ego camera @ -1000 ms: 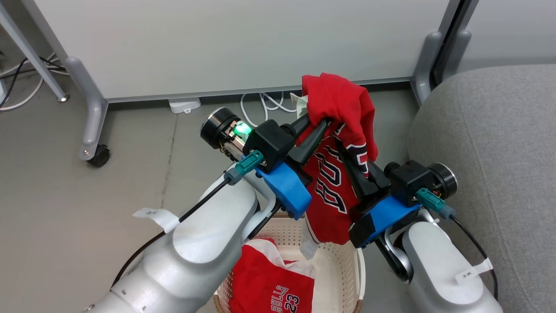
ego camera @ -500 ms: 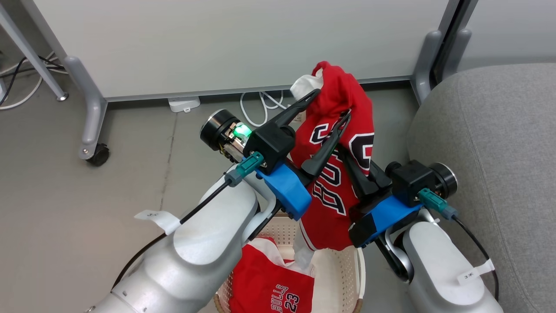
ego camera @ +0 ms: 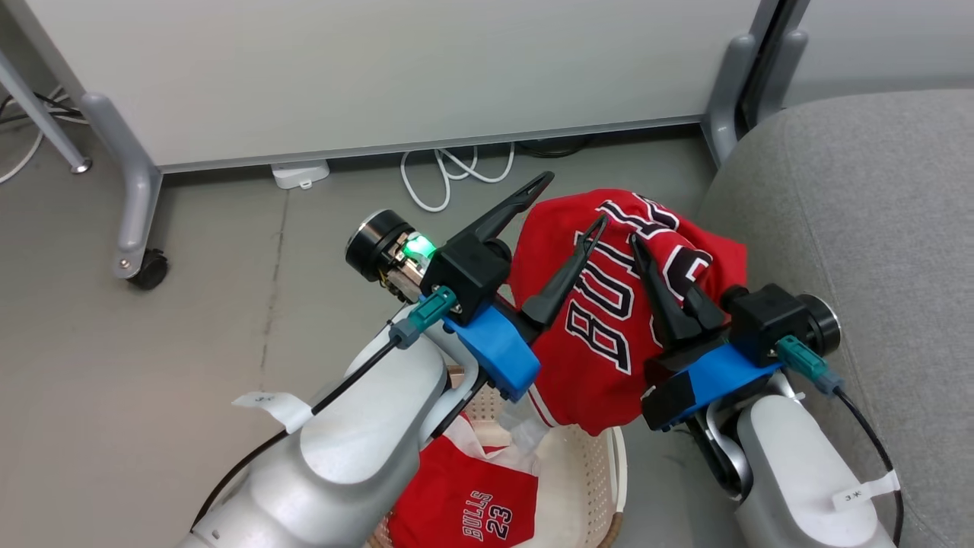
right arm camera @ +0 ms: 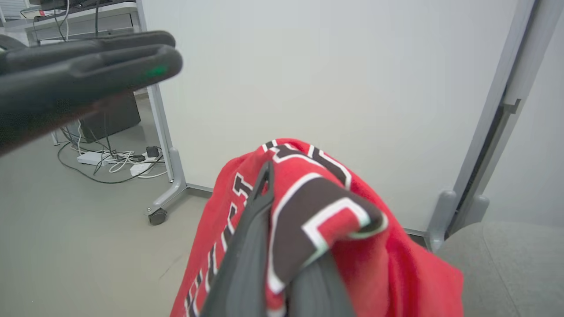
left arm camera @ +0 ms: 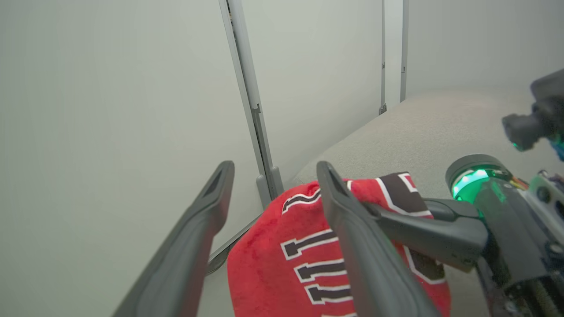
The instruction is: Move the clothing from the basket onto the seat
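Head view: high, tilted forward-down over both forearms; takes in floor point(ego camera: 190, 320), basket point(ego camera: 590, 476), seat point(ego camera: 875, 228), partition point(ego camera: 380, 68).
Left wrist view: looks along left gripper point(left arm camera: 275, 166) toward partition, seat beyond; jersey point(left arm camera: 264, 268) close.
Right wrist view: along right gripper point(right arm camera: 286, 198), jersey nearly at lens, partition behind.
All 3 views share jersey, partition, seat.

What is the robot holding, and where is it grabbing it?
The right gripper pinches a soft red jersey with white-outlined black lettering by a bunched fold at its top, among the letters. The left gripper is open, holding nothing.
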Available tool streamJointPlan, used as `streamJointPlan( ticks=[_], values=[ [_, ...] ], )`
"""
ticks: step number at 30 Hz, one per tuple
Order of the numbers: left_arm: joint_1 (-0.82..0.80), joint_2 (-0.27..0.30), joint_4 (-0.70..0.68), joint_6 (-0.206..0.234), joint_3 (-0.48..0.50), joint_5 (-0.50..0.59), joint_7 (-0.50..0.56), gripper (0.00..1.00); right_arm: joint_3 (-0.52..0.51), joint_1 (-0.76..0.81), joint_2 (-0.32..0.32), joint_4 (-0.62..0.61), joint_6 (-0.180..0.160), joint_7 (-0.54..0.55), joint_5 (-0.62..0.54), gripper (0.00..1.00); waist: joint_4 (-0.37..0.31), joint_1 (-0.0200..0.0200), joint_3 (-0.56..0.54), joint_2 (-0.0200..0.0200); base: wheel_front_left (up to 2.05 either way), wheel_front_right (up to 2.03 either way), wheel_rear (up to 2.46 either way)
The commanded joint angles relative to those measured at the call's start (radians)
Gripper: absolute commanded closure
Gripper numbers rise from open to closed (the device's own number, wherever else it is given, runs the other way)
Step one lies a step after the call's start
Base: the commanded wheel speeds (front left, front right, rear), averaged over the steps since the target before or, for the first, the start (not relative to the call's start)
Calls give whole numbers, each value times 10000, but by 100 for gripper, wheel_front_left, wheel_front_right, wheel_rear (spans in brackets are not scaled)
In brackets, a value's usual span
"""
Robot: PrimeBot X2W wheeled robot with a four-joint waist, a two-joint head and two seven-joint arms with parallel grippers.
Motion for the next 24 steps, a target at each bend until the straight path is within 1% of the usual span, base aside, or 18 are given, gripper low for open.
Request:
streamJointPlan(
  ticks=[1,13,24],
  values=[
    [105,65,-27,17,22,62,-29,0,-83,136,-40,-90,5,-10,-68,100,-127,0,21,0,0,0,0],
    [551,46,-337,-83,-42,282,-28,0,-1017,690,-32,-938,5,-10,-603,100,-1241,0,189,0,0,0,0],
    [704,-2,-549,-156,-247,468,-30,0,-1596,1050,-32,-1693,5,-10,-603,100,-2391,0,481,0,0,0,0]
  ],
)
